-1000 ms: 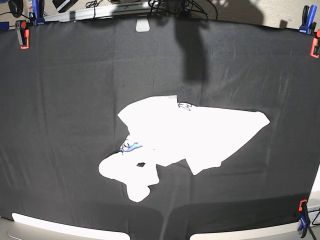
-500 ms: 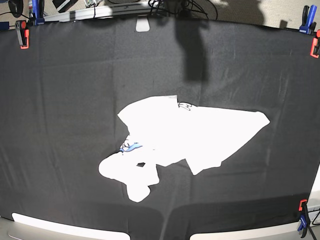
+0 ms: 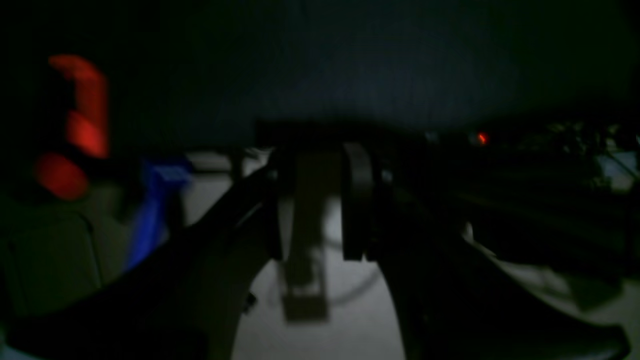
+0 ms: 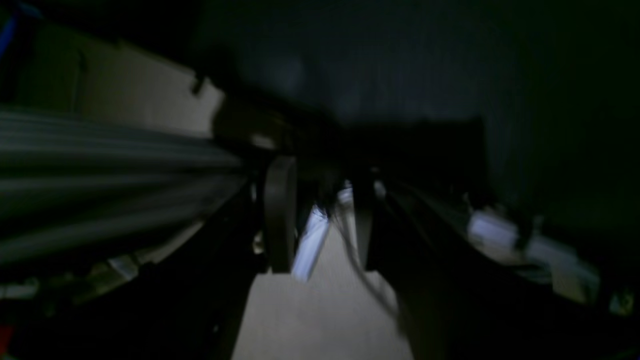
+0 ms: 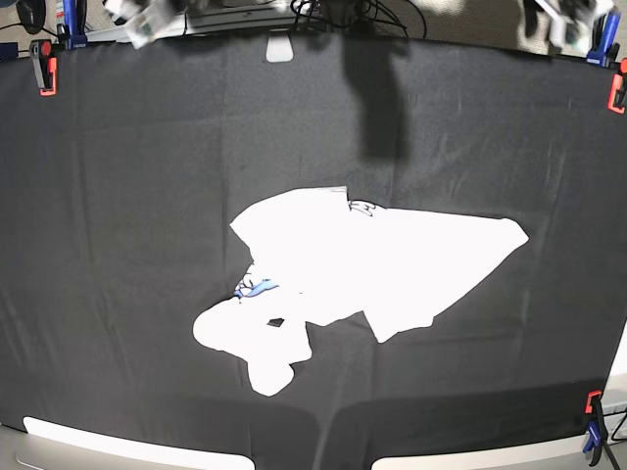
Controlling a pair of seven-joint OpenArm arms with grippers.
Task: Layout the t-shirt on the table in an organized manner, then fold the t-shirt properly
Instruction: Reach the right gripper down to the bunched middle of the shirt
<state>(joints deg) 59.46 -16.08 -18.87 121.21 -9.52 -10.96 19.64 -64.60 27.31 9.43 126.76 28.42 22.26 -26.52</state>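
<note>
White t-shirt [image 5: 392,264] lies crumpled, mostly back-up.

Red-and-blue clamps [image 5: 44,67] at corners, tangled cables [image 5: 338,12] behind.

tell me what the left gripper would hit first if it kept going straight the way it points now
Nothing of the task, most likely. In the dim, blurred left wrist view, the left gripper points past the table edge toward pale floor; the t-shirt lies elsewhere. Depth is unclear.

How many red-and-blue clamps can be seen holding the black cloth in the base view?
3: one red-and-blue clamp at the far-left corner, one at the far-right corner, one at the near-right corner. The near-left corner is out of frame.
</note>
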